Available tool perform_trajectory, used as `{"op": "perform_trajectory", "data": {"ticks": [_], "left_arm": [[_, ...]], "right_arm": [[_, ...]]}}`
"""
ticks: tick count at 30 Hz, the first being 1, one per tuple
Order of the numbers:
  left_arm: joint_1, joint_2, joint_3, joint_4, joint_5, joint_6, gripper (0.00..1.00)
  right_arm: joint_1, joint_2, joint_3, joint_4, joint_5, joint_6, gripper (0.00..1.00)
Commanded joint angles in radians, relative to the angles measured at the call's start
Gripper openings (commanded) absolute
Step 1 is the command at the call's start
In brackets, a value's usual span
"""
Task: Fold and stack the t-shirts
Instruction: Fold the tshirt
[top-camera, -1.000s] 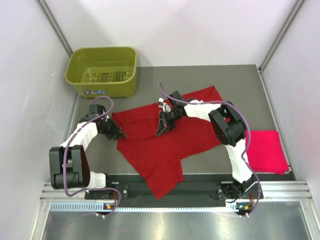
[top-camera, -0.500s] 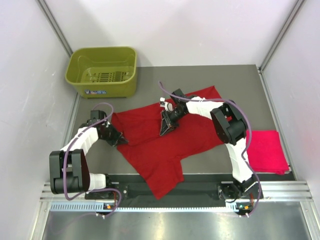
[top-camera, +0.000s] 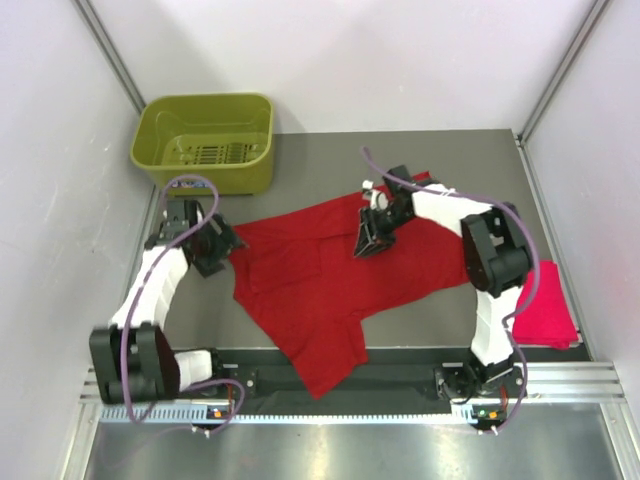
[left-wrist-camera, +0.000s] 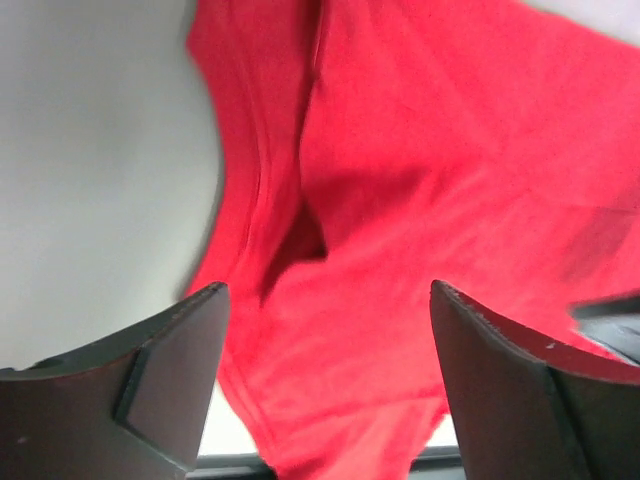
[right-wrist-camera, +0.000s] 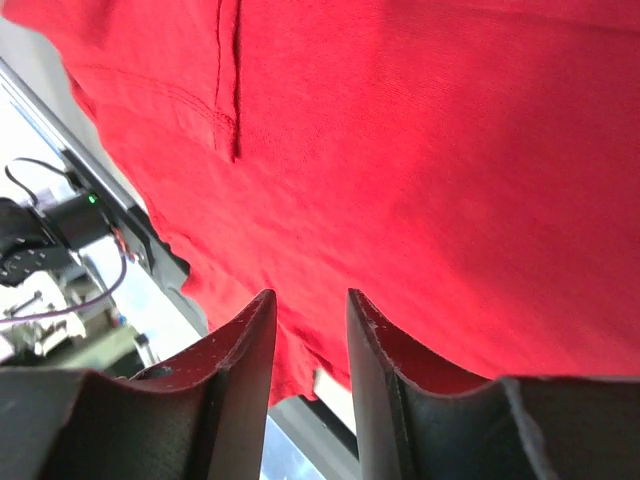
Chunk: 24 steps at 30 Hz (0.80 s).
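Looks about half done. Shows the pink shirt (top-camera: 552, 305) already folded into a flat rectangle at the right near edge of the counter (top-camera: 450, 150), partly hidden behind the right arm. Leaves the red shirt (top-camera: 320, 290) to do: spread open across the middle of the counter, wrinkled, with one end reaching down to the near edge, not yet folded. Leaves the stacking too, with the two shirts lying apart. Finds the basket (top-camera: 205, 140) at the far left corner, no cloth in it.

Places the left tool (top-camera: 222, 248) right at the left edge of the red shirt. Shows it wide apart in the wrist view, gripping nothing, with the shirt's left edge and a crease beyond the fingers (left-wrist-camera: 170, 380) and bare counter to the left.

Places the right tool (top-camera: 366, 245) over the far part of the red shirt, right of its middle, pointing down at the cloth. Shows only a narrow gap between its fingers (right-wrist-camera: 230, 380) in the wrist view, with flat cloth and a seam beyond and nothing seen pinched. Cannot tell whether the tips touch the cloth.
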<state>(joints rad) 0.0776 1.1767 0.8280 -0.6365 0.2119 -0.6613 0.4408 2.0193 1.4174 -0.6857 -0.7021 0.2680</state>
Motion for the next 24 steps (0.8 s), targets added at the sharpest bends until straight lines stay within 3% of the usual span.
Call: {"op": "perform_trajectory", "data": {"ticks": [1, 4, 9, 14, 24], "left_arm": [[0.002, 0.177, 0.116, 0.113, -0.023, 0.121, 0.86], [0.002, 0.341, 0.253, 0.087, -0.035, 0.195, 0.88], [0.005, 0.488, 0.356, 0.101, -0.052, 0.279, 0.8], [0.008, 0.555, 0.382, 0.153, -0.086, 0.325, 0.81], [0.013, 0.656, 0.361, 0.219, -0.085, 0.332, 0.81]], "right_arm": [[-0.033, -0.116, -0.028, -0.006, 0.01, -0.041, 0.35], [-0.033, -0.119, -0.057, 0.032, -0.063, -0.036, 0.36], [0.044, -0.073, -0.049, 0.15, -0.1, 0.029, 0.41], [0.117, -0.028, -0.032, 0.276, -0.128, 0.108, 0.43], [0.167, 0.064, 0.021, 0.272, -0.116, 0.125, 0.41]]}}
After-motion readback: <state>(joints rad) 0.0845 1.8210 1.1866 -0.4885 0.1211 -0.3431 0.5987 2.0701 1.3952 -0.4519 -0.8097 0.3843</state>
